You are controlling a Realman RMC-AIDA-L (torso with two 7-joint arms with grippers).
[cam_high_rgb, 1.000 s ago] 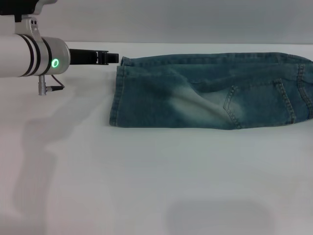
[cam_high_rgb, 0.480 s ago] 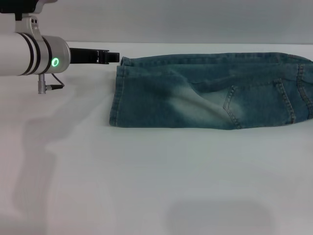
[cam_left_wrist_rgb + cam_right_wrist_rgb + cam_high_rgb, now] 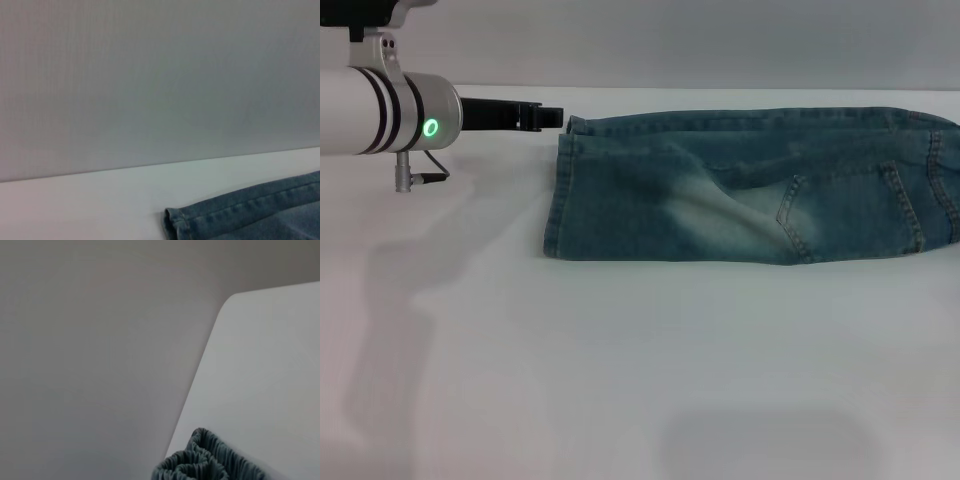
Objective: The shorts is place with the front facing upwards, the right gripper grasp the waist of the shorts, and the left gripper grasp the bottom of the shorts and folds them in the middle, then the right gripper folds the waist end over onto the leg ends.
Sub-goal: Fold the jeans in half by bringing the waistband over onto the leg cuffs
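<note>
One left gripper [image 3: 552, 118] beside the folded shorts [image 3: 750, 190] on the table [image 3: 620, 380]; jaws' state unclear.

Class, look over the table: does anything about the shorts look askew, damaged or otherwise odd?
No damage shows. The shorts lie folded lengthwise on the table, with diagonal creases across the faded thigh. The left gripper sits at the far hem corner.

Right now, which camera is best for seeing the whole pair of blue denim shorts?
The head view is best: the blue denim shorts lie folded lengthwise on the white table, nearly all in sight. The left wrist view shows only a hem corner. The right wrist view shows only a bit of ruffled waistband.
</note>
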